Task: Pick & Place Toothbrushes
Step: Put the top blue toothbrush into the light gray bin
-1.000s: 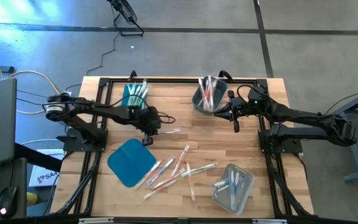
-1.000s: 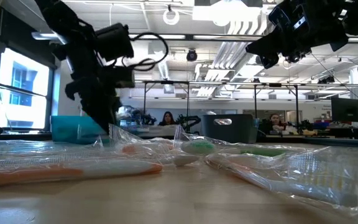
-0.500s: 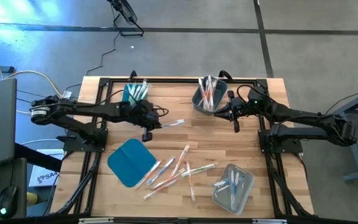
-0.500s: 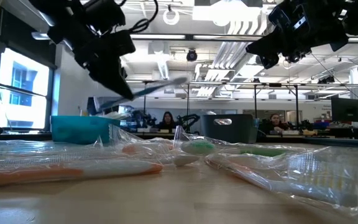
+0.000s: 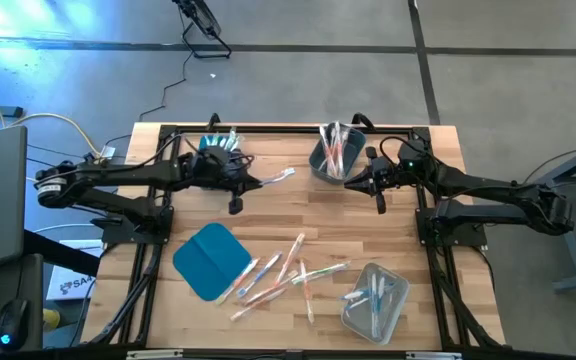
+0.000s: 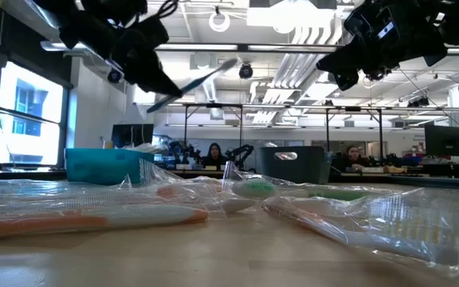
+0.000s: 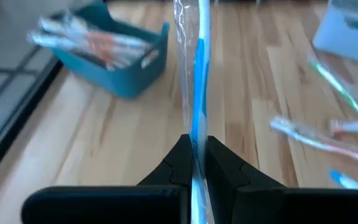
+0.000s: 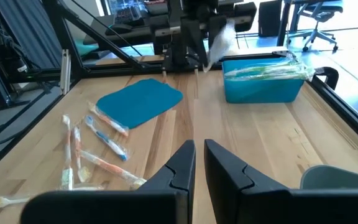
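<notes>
My left gripper [image 5: 248, 178] hangs above the table beside the teal bin [image 5: 215, 151] and is shut on a blue toothbrush in a clear wrapper [image 5: 276, 177]. The teal bin holds several toothbrushes. More toothbrushes [image 5: 283, 275] lie loose on the wood near the table's front. The grey bin [image 5: 333, 158] at the far side holds several toothbrushes, and the clear bin [image 5: 376, 300] holds a few. My right gripper [image 5: 360, 186] waits shut beside the grey bin, with nothing in it. My left gripper pinches the wrapped blue toothbrush [image 7: 194, 134] between its two fingers, a little in from one end. The brush runs crosswise to the fingers and sticks out past their tips toward the table's right. It is lifted clear, its free end [image 6: 231, 62] tilted upward.
A flat teal lid [image 5: 211, 260] lies on the wood at the front left. Black frame rails [image 5: 163, 170] run along both sides of the table. Bare wood lies between the teal bin and the grey bin.
My left gripper has risen and drawn toward the table's far edge, beside the teal bin. It has tipped from pointing steeply down to a shallower slant. The blue toothbrush, which lay on the wood, is lifted clear and now slants upward.
</notes>
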You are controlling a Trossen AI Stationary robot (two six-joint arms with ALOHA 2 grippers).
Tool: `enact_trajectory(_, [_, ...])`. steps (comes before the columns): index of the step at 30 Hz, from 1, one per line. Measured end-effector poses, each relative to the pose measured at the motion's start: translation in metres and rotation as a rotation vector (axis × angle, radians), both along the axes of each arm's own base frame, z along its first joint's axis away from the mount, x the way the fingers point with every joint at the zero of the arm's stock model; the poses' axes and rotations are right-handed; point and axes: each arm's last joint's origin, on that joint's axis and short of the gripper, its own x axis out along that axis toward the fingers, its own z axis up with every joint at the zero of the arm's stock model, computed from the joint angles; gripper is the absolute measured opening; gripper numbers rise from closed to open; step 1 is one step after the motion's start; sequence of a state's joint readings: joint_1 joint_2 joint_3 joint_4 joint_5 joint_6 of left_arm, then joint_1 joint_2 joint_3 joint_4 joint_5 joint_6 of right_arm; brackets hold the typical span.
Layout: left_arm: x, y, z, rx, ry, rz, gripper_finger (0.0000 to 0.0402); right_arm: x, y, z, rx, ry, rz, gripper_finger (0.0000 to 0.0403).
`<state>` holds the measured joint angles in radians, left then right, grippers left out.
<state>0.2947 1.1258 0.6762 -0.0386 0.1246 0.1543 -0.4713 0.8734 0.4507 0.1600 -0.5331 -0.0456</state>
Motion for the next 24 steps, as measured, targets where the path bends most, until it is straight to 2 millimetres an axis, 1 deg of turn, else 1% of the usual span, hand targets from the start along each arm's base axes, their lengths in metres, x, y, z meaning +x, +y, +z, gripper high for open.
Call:
enact_trajectory(5, [-0.005,-0.002,-0.021,0.026,-0.152,0.009,0.0015,0.000,0.000,0.000,0.000,0.000,0.000,0.0027])
enact_trajectory(9, [-0.014,-0.004,-0.040,0.004,-0.211,0.031,0.0015,0.000,0.000,0.000,0.000,0.000,0.001,0.0027])
enact_trajectory(10, [-0.016,-0.005,-0.042,-0.002,-0.224,0.035,0.0015,0.000,0.000,0.000,0.000,0.000,0.000,0.0027])
enact_trajectory(16, [-0.025,-0.007,-0.038,0.003,-0.265,0.039,0.0015,0.000,0.000,0.001,-0.006,-0.014,0.000,0.0027])
enact_trajectory(21, [-0.034,-0.009,-0.029,0.067,-0.270,0.061,0.0015,0.003,0.000,0.010,0.022,-0.091,-0.008,0.0027])
enact_trajectory(24, [-0.039,-0.010,-0.028,0.067,-0.256,0.063,0.0015,0.009,0.004,0.013,0.007,-0.143,0.019,0.0027])
